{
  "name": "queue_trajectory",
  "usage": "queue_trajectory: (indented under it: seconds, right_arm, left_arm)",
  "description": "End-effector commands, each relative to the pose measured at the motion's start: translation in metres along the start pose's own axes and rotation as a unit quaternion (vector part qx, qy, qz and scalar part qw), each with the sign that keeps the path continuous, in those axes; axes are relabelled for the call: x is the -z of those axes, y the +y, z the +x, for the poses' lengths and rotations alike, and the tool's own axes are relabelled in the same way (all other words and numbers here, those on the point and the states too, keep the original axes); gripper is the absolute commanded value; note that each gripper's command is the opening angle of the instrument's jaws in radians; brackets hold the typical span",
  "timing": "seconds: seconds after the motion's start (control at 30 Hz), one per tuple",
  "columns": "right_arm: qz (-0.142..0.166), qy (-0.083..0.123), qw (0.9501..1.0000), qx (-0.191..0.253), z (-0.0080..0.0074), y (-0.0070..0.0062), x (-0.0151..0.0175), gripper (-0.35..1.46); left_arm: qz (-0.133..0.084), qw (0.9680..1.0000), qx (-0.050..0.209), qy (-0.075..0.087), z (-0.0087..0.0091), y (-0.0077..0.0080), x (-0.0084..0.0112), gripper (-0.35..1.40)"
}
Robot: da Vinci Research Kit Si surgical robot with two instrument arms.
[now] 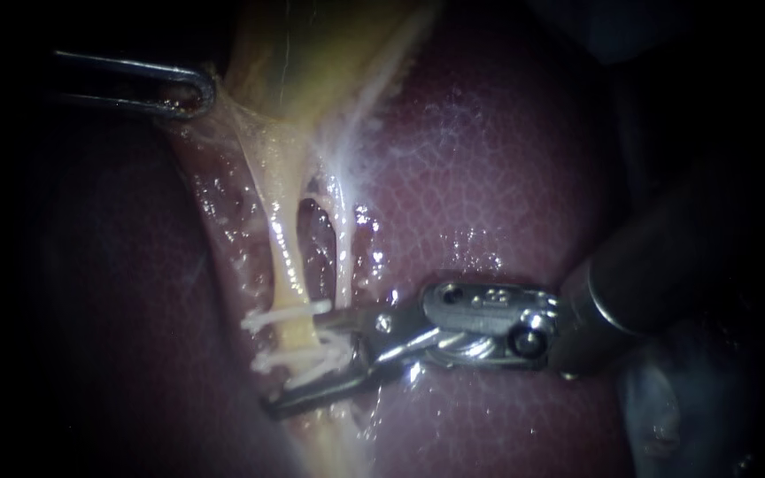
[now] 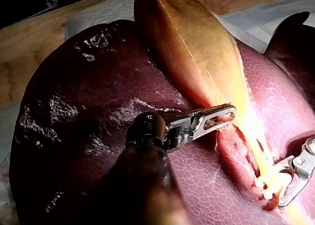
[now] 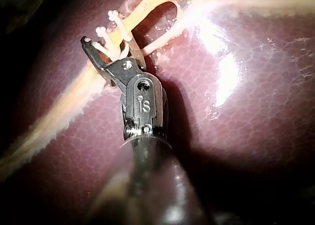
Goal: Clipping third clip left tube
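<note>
Wooden worktop (image 2: 29, 43) under liver (image 1: 506, 177). Left instrument (image 1: 189, 91): claw pinching gallbladder (image 1: 285, 53), tensioning left tube (image 1: 283, 257). Right instrument (image 1: 305, 363): claw spread astride that tube, beside clips (image 1: 287, 314). Advice: seat fully across, square, before closing.

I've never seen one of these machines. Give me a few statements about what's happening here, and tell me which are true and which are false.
1. The left instrument has its jaws shut on the edge of the gallbladder. True.
2. The right instrument has its tip at the right tube. False: its tip is at the left tube, the yellow one.
3. White clips already sit across the left tube. True.
4. The two instruments touch each other. False: they are well apart, one high on the tissue and one low.
5. The liver is out of sight. False: the dark red liver lies under and around the tubes.
</note>
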Motion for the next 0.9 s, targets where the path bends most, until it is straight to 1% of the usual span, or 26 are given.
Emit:
queue_trajectory:
  seconds: [0.03,0.27,0.5,0.67,0.9]
  right_arm:
    - [-0.002,0.003,1.0,-0.001,0.0003,0.0002,0.0001,0.5]
    - [-0.011,0.024,0.9996,-0.011,0.0029,0.0018,0.0016,0.5]
    - [-0.016,0.046,0.9986,-0.02,0.0053,0.0028,0.0026,0.5]
    - [-0.018,0.053,0.9982,-0.02,0.0062,0.0031,0.0027,0.5]
    - [-0.018,0.061,0.9978,-0.018,0.0065,0.0036,0.0023,0.5]
  left_arm:
    - [0.0,1.0,0.0,0.0,0.0,0.0,0.0,-0.35]
    - [0.0,1.0,0.0,0.0,0.0,0.0,0.0,-0.35]
    - [0.0,1.0,0.0,0.0,0.0,0.0,0.0,-0.35]
    - [0.0,1.0,0.0,0.0,0.0,0.0,-0.0001,-0.35]
    - [0.0,1.0,0.0,0.0,0.0001,0.0,-0.0001,-0.35]
